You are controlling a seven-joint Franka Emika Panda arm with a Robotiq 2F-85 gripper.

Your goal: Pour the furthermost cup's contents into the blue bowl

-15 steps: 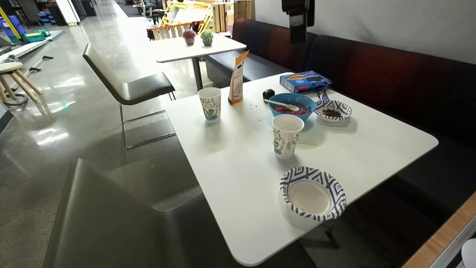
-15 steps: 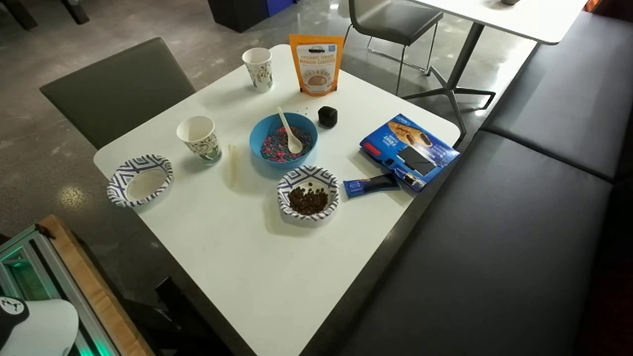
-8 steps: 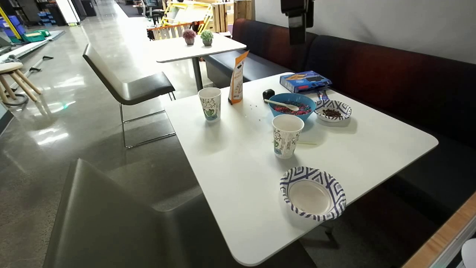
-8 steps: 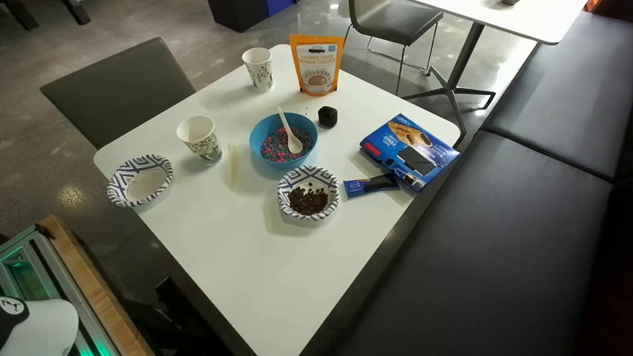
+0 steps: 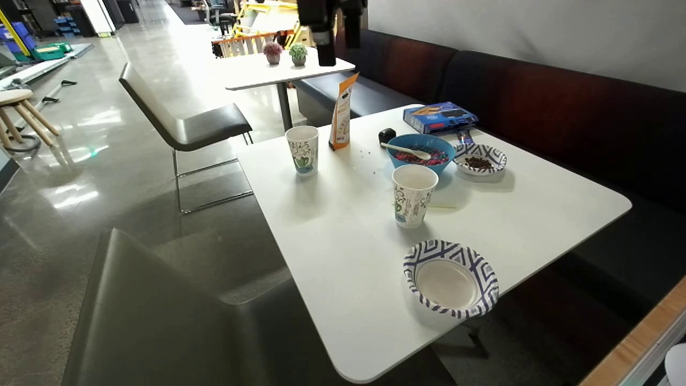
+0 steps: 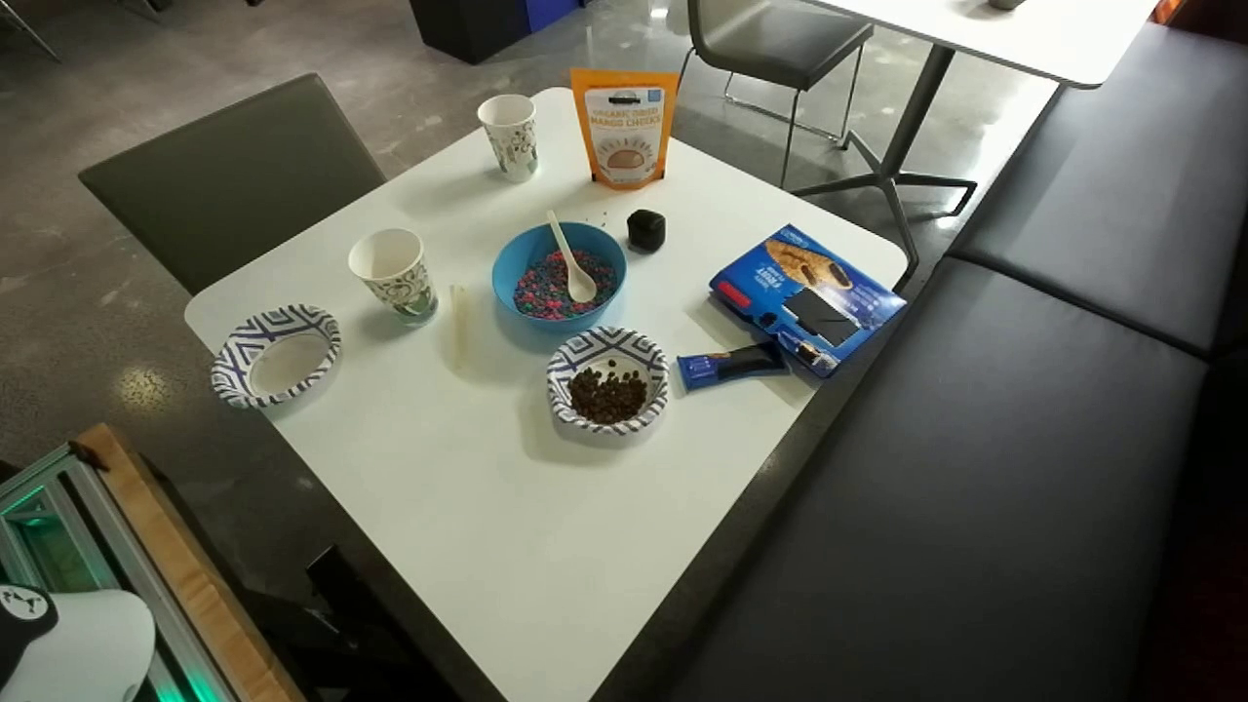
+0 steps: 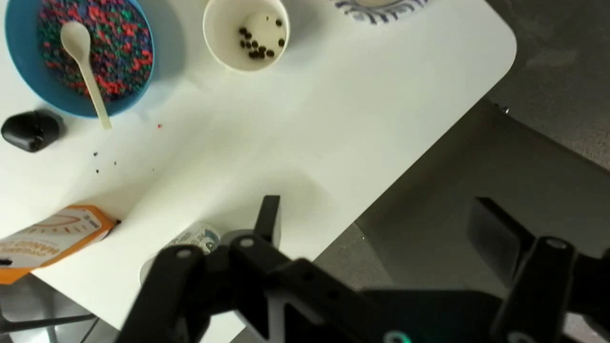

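Hanging higher than the table (image 5: 343, 241), with gripper (image 7: 379, 223) spread wide.
In the wrist view, hiding part of the furthermost cup (image 7: 195, 234), upright, lower than the gripper and outside its gap; well apart from the blue bowl (image 7: 27, 53).

I take this for a workplace break corner; office or workshop, I cannot tell. Along one edge of my white tabletop (image 5: 348, 241) runs a dark padded bench (image 6: 975, 487) backed by a pale wall (image 5: 563, 32). Past the opposite edge stands a grey chair (image 6: 234, 180). Across the edge nearest the orange snack pouch (image 6: 627, 127) I see a second table (image 5: 252, 75) with two small potted plants (image 5: 298, 53). By the corner where that edge meets the bench side lies a blue snack box (image 6: 809, 297). From the corner between pouch and chair, glossy concrete floor (image 5: 96, 128) stretches off like a hallway, with a wooden stool (image 5: 15, 96), green boxes (image 5: 49, 52) and a dark desk chair (image 5: 218, 17).
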